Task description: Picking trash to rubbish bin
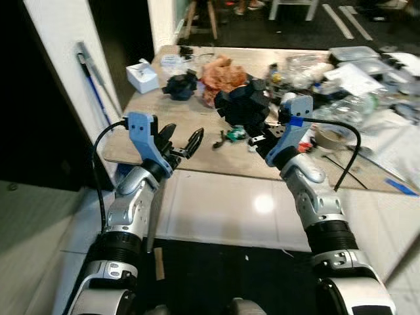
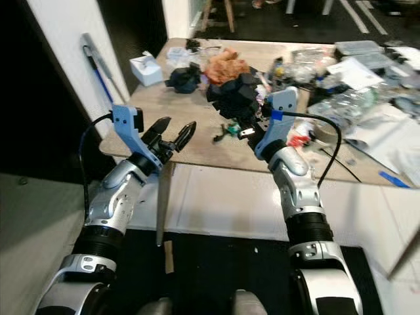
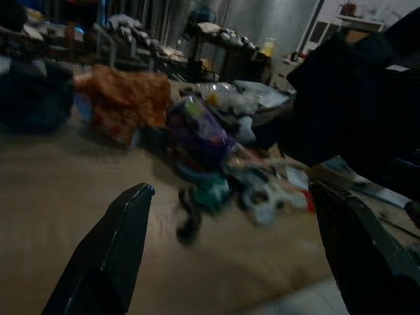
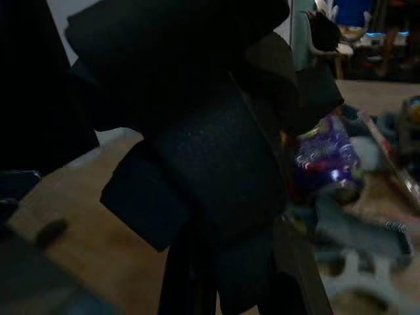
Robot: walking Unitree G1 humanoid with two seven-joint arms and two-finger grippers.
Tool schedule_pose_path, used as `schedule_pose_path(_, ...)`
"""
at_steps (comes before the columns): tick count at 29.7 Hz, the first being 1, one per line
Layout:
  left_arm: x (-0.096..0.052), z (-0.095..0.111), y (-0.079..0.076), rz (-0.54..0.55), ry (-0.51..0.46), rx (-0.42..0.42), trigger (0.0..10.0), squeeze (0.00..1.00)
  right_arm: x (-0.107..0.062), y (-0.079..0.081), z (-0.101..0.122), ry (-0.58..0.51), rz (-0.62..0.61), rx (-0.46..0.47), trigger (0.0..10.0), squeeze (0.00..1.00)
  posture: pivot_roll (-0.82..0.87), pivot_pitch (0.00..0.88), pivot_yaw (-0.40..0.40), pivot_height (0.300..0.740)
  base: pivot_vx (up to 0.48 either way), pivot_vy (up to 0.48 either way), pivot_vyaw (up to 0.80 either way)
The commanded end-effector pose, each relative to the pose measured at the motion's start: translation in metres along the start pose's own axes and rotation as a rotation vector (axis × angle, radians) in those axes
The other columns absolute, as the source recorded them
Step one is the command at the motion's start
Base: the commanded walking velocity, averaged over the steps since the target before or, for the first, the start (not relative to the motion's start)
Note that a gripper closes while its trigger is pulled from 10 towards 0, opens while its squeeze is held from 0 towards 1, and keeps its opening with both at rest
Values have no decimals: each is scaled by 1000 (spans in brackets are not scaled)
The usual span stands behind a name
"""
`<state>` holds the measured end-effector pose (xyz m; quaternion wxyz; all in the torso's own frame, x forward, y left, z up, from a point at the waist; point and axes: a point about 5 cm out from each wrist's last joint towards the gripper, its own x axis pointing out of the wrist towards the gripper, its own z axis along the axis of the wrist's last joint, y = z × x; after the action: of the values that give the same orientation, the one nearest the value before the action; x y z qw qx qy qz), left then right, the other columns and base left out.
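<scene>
A big crumpled black lump of trash (image 1: 243, 104) hangs in the air over the wooden table (image 1: 197, 121), and my right gripper (image 1: 260, 130) is shut on its near side. Seen from the right wrist, the black lump (image 4: 197, 144) looms right at the fingers (image 4: 298, 275). My left gripper (image 1: 181, 142) hovers open over the table's near left edge with nothing between its fingers (image 3: 111, 256). A small green and black scrap (image 1: 231, 136) lies between the two grippers. Behind it are an orange crumpled bag (image 1: 222, 72) and a smaller black lump (image 1: 180, 85).
A white box (image 1: 142, 76) stands at the table's far left. A tape roll (image 1: 331, 138), clear plastic wrappers (image 1: 354, 98) and papers crowd the right half. A blue-handled stick (image 1: 92, 85) leans on the left wall. White tiled floor (image 1: 216, 210) lies below the table's front edge.
</scene>
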<state>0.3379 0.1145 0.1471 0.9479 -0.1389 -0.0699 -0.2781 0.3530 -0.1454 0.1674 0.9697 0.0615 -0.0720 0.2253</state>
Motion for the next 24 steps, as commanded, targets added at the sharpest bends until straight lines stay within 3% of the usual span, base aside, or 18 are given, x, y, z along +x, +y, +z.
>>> schedule_pose_path(1,-3,-3,3,9,9,4,10000,0,1,4,-4,10,14,2,10000,0,-88,0,-17,740,-289,0,0)
schedule_pose_path(19,-3,-5,4,4,17,4,10000,0,3,4,-8,46,12,1,10000,0,-87,0,-12,740,-255,0,0)
schedule_pose_path(24,-3,-6,4,-12,31,21,10000,0,3,5,-10,62,14,2,10000,0,-88,0,-11,740,0,0,-756)
